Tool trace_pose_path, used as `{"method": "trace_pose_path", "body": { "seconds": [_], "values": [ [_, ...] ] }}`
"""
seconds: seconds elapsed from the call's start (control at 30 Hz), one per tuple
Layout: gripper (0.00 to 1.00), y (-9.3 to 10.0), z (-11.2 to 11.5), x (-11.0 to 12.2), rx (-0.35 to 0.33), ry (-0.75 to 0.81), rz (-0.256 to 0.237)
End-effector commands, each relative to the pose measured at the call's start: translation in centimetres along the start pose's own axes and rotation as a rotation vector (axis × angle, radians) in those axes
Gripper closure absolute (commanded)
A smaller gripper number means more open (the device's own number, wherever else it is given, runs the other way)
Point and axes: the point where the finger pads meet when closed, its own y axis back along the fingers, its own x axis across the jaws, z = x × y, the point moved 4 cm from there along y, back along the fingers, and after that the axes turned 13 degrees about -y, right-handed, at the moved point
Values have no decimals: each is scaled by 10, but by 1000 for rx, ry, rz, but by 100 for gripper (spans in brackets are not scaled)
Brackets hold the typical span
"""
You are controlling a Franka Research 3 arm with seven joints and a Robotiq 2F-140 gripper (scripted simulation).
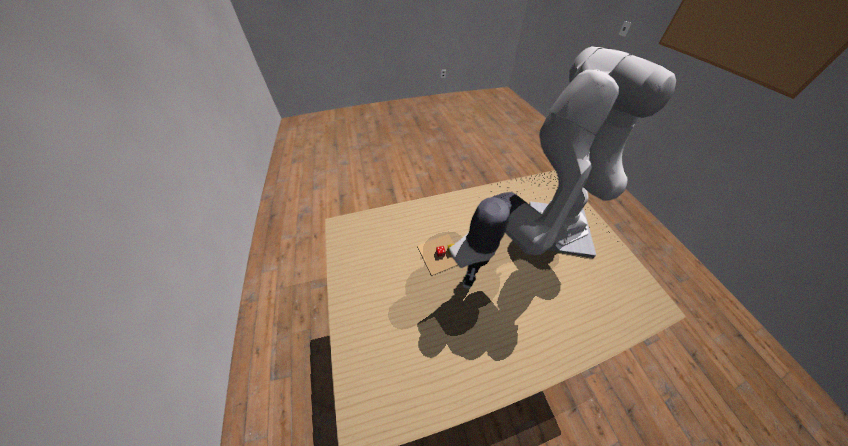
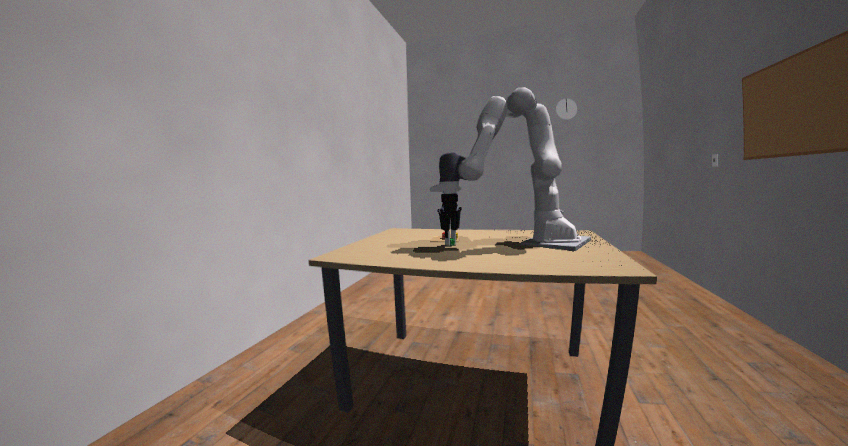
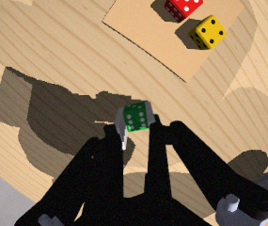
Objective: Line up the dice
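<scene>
In the wrist view, my gripper (image 3: 136,113) is shut on a green die (image 3: 137,117) with white pips, over the bare table beside the mat. The tan mat (image 3: 171,18) lies at the top of that view. On it stand a red die (image 3: 184,0) showing five and a yellow die (image 3: 209,32) showing four, close together. In the top view the red die (image 1: 440,250) shows on the mat (image 1: 435,254), and the arm hides the yellow die and most of the gripper (image 1: 467,281). In the exterior view the gripper (image 2: 449,234) is low at the table top, the green die (image 2: 452,241) between its fingers.
The robot's base (image 1: 565,233) stands at the table's far right side. The arm's dark shadow falls on the table around the gripper. The table's edges are well away from the mat.
</scene>
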Motion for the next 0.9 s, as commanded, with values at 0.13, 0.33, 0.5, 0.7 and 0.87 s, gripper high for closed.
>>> {"method": "trace_pose_path", "body": {
  "seconds": [0.13,0.33,0.5,0.7,0.87],
  "values": [
    [84,35,0,0,0,-1,1],
    [84,79,0,0,0,-1,1],
    [84,92,0,0,0,-1,1],
    [84,97,0,0,0,-1,1],
    [84,97,-1,0,0,3,1]
  ]
}}
